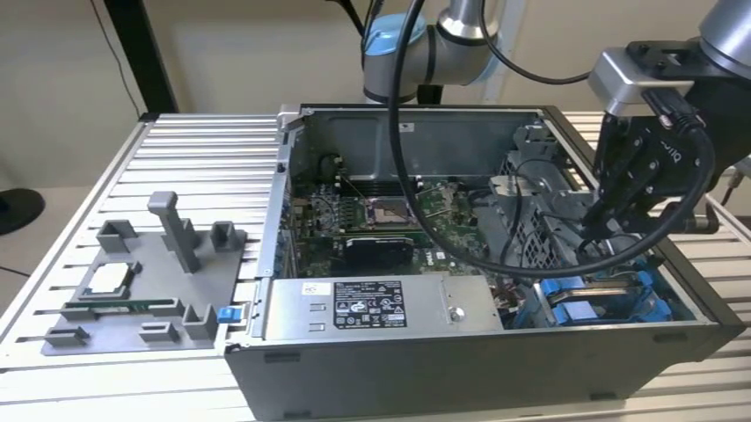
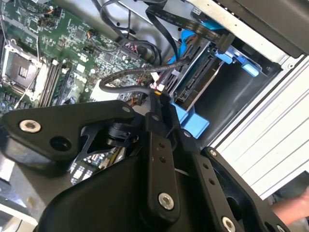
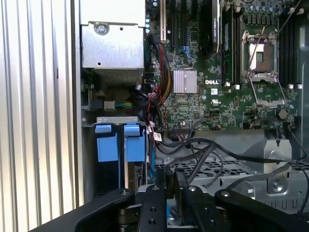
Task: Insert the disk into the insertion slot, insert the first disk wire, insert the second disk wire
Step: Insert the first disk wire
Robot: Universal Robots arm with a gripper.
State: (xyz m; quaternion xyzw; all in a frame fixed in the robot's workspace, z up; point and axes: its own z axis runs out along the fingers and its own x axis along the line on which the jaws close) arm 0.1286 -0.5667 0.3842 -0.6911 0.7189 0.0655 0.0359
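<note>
Ribbed grey worktop (image 1: 200, 141), open computer box (image 1: 470, 360). Claw (image 2: 157, 94) pinched narrow on black wire (image 2: 135, 71), just beside disk (image 2: 195, 77) end; disk in slot (image 2: 248, 66), long side running straight away from claw.

Behind the work we see a plain cream wall (image 1: 235, 53), evenly lit and free of hard shadows. A black upright post (image 1: 139, 53) stands before it toward the exterior view's left. The surface (image 1: 200, 167) is made of ribbed silver aluminium slats laid side by side (the same pale ribs appear in both wrist views) and carries a soft sheen. Past its edge on the exterior view's left lies a light floor (image 1: 14, 264), with a dark round base (image 1: 17, 211) on it.
</note>
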